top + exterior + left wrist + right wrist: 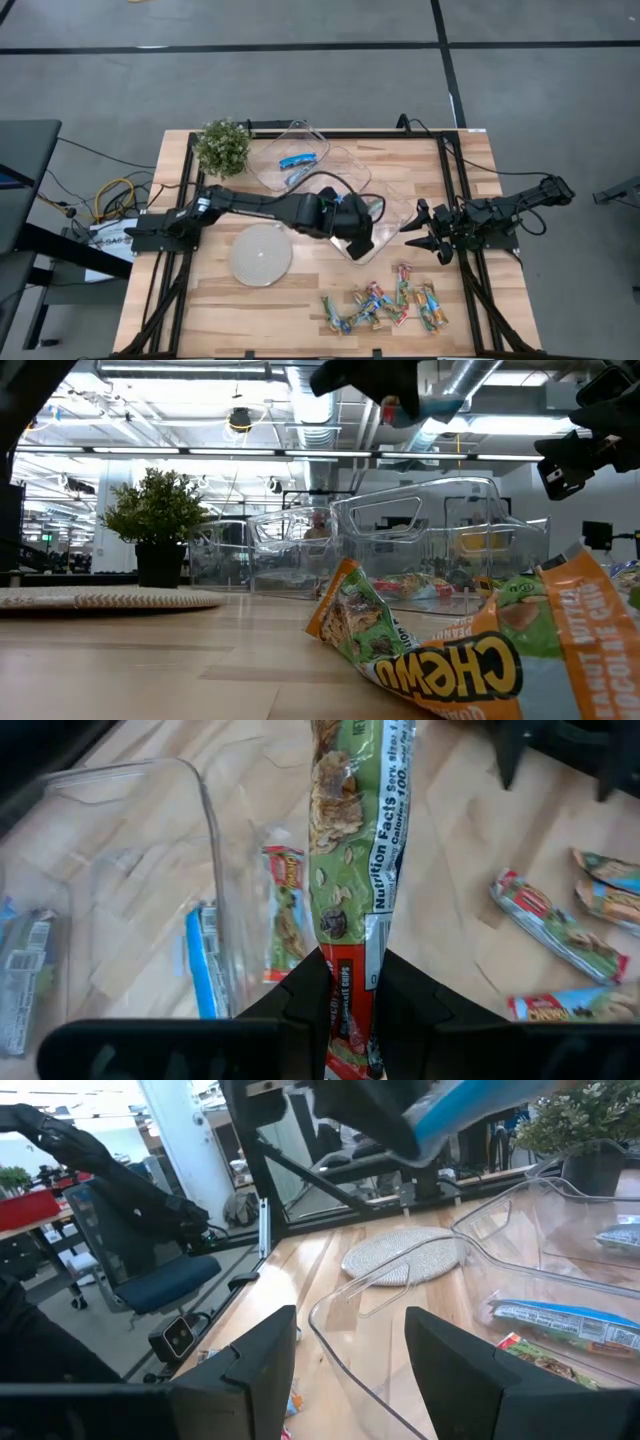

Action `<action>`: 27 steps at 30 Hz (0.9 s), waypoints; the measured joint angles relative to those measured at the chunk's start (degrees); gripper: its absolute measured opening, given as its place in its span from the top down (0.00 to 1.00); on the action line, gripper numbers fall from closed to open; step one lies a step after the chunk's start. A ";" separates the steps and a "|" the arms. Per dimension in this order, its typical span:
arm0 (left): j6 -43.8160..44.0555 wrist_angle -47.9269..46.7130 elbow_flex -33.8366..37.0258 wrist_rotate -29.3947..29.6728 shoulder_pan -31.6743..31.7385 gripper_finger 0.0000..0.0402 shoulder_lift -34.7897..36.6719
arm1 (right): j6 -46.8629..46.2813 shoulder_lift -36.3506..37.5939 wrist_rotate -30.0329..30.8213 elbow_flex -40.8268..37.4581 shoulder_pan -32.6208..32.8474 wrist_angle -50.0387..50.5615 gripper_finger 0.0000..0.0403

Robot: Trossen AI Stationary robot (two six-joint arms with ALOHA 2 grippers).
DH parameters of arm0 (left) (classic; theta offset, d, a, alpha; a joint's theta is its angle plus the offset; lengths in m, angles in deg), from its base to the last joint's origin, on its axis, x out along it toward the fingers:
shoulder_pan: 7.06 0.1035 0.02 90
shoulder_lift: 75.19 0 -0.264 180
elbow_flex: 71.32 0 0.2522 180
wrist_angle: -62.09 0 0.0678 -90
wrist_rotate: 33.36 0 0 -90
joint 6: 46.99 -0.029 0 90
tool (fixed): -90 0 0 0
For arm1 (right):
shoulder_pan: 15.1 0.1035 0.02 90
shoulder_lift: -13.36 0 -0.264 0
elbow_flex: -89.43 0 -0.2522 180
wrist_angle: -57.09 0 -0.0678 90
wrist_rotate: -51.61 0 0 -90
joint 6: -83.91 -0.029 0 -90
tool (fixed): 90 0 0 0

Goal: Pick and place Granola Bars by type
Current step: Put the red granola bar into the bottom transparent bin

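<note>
Left end effector point(350, 1010) is clamped on one end of a green granola bar point(355, 850), which hangs out beyond the fingers over the near clear tray point(385, 225) at mid-worktop. Wrapper text readable: "Nutrition Facts", "Calories 100". Near clear tray holds one multicoloured bar. Far clear tray point(300, 155), beside the potted plant point(222, 147), holds blue-and-white bars; count unclear. Loose pile of multicoloured bars point(385, 305) lies at the worktop's front edge — roughly ten, overlapping; one reads "CHEWY" in the low view. Right end effector point(432, 233) hovers empty, fingers spread, just right of the near tray. One round grey mat point(262, 254).
</note>
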 joint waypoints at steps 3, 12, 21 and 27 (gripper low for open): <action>-0.17 0.00 0.00 -0.02 0.92 0.86 -0.02 | 0.00 -0.01 0.00 0.00 0.02 0.00 0.54; 0.57 1.32 0.71 -0.02 2.13 0.86 -0.02 | 0.00 -0.01 0.00 0.00 0.00 0.00 0.54; 2.29 9.45 7.94 -4.33 2.32 0.86 -0.36 | 0.00 -0.01 0.00 0.00 0.00 0.00 0.54; 4.22 15.28 15.64 -9.06 3.05 0.86 -0.37 | 0.00 -0.01 0.00 0.00 0.01 0.00 0.54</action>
